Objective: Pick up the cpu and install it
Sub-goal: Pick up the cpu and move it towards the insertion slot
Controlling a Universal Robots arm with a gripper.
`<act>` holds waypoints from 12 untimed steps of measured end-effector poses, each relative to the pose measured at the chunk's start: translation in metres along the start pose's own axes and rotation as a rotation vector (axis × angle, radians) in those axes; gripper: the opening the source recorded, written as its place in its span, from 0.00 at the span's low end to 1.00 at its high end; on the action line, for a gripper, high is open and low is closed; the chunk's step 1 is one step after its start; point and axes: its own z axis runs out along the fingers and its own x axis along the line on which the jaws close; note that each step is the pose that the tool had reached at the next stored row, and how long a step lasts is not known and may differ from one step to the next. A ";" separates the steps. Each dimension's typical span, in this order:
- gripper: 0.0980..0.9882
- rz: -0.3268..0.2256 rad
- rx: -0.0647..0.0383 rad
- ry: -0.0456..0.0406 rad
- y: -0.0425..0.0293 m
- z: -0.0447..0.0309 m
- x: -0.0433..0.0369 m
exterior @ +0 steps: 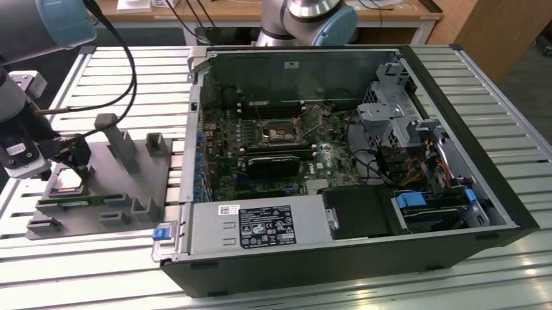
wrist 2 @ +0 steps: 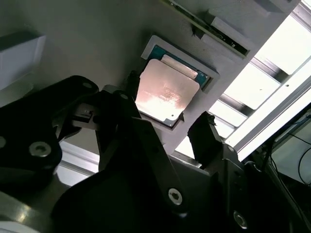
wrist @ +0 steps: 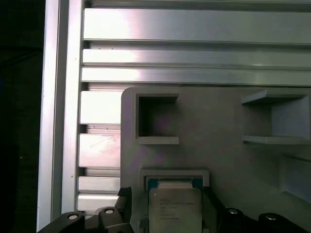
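The cpu (wrist 2: 167, 92) is a flat square chip with a silvery top. It rests in a shallow pocket of the grey tray (exterior: 142, 184) at the exterior view's left. My gripper (wrist 2: 166, 102) is open around it, one black finger (wrist 2: 129, 90) at one edge and the other at the opposite edge. In the first wrist view the cpu (wrist: 175, 211) sits between the fingertips of the gripper (wrist: 168, 196), with a blue-green strip of its own board showing at its edge. In the exterior view the gripper (exterior: 74, 173) stands low over the tray.
An open computer case (exterior: 466, 194) lies at the exterior view's right, its motherboard socket (exterior: 280, 134) uncovered near the middle. A green memory stick (exterior: 77, 200) lies on the tray beside the cpu pocket. Upright tray posts (exterior: 116, 139) and a slatted aluminium table (exterior: 103, 271) surround the arm.
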 end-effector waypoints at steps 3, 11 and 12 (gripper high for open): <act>0.66 0.000 0.000 0.0002 -0.0002 0.0024 0.0000; 0.66 0.000 0.002 -0.0007 -0.0003 0.0033 -0.0015; 0.66 0.000 0.002 -0.0009 -0.0002 0.0023 -0.0016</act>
